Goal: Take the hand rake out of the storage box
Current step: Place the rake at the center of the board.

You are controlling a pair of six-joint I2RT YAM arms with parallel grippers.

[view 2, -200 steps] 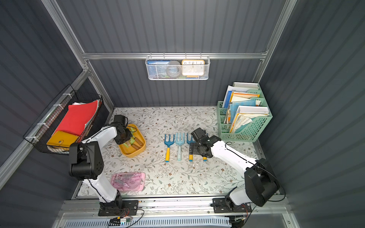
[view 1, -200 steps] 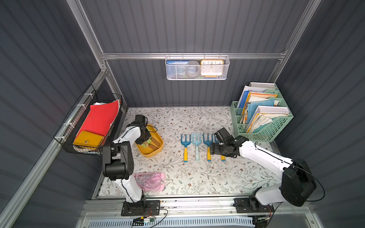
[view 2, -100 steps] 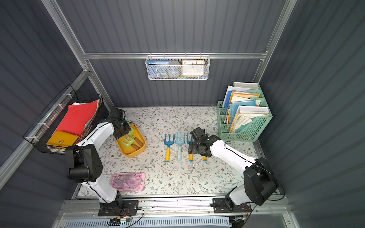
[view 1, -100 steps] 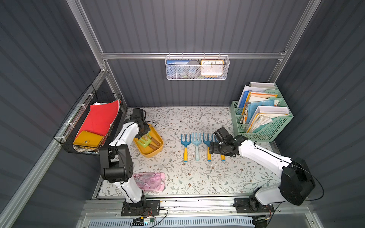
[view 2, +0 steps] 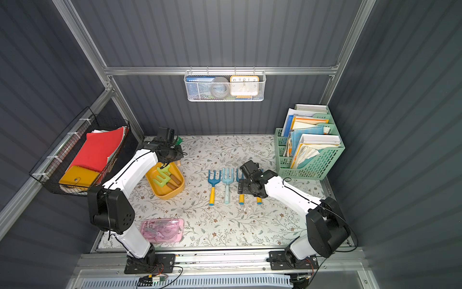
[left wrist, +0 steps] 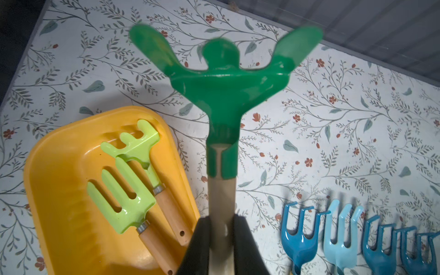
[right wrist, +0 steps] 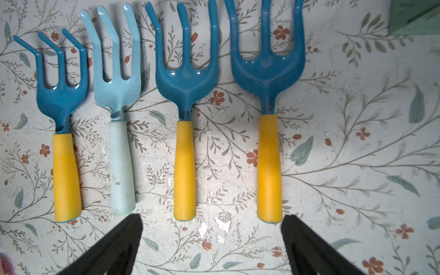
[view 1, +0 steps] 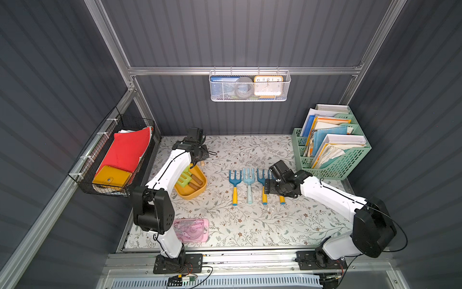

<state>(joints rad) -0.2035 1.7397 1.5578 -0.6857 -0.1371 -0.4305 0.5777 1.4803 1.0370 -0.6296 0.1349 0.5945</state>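
Now the left tool [left wrist: 221,222] clamps the hand rake [left wrist: 223,90], outside the storage box [left wrist: 54,154].

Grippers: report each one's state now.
Left gripper: shut on the green hand rake, at its handle.
Right gripper: open, holding nothing.

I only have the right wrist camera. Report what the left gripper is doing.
Observer: The left gripper is shut on the pale handle of a dark green rake.
Operator: Say where that rake is.
Observer: In the air, its head over the mat, outside the yellow box.
Operator: List what's in the box.
Observer: A light-green fork and a second light-green tool, both with wooden handles.
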